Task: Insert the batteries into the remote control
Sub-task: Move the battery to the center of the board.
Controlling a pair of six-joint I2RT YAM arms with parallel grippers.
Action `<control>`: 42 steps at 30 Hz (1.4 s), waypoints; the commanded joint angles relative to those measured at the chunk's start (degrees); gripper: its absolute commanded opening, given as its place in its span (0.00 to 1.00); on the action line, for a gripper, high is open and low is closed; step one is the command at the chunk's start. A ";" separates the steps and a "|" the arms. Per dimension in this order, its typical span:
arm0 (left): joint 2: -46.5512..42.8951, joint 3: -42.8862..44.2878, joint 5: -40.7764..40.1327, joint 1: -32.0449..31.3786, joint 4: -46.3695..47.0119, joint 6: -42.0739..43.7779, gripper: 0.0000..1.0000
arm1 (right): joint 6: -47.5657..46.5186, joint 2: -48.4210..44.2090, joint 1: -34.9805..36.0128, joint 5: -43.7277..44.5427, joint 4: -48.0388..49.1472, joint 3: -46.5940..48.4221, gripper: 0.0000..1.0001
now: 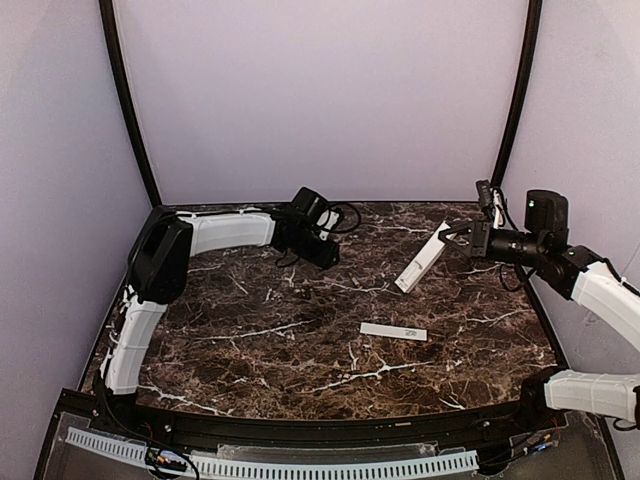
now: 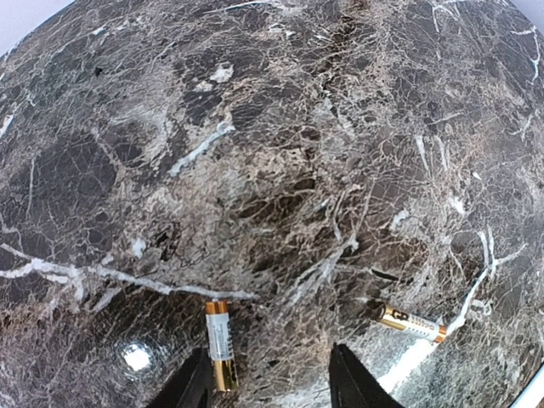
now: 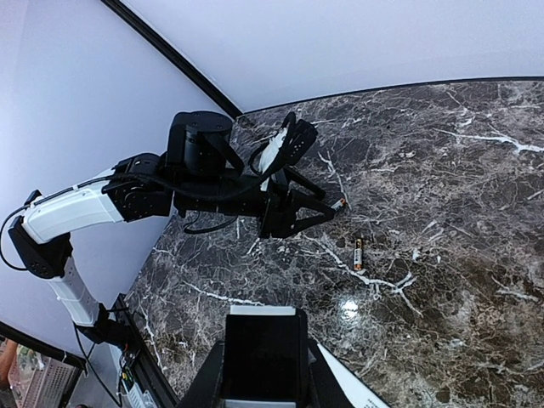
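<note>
My right gripper (image 1: 464, 238) is shut on the remote control (image 1: 423, 257), a white bar held tilted above the back right of the table. In the right wrist view the remote's dark face (image 3: 259, 340) fills the space between the jaws of the right gripper (image 3: 260, 378). My left gripper (image 2: 270, 353) is open, low over the marble. One battery (image 2: 219, 343) lies just inside its left finger (image 2: 191, 382). A second battery (image 2: 412, 323) lies outside to the right. The right wrist view shows the left gripper (image 3: 333, 206) and a battery (image 3: 358, 253).
The flat white cover strip (image 1: 393, 331) lies on the marble table (image 1: 300, 350) right of centre, and its end shows in the right wrist view (image 3: 344, 387). Black frame posts (image 1: 130, 110) stand at the back corners.
</note>
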 commanded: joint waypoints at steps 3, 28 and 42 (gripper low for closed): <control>1.82 4.59 -2.41 0.28 -3.18 -0.70 0.47 | -0.39 0.07 -0.37 -1.12 2.83 -0.10 0.00; 9.13 13.05 -5.36 1.49 -14.12 -0.92 0.08 | -0.84 1.66 -0.33 -3.37 3.58 -0.70 0.00; -9.68 -14.34 -4.37 -0.49 -14.84 -4.64 0.00 | 1.24 5.96 -0.34 -9.31 8.95 -2.49 0.00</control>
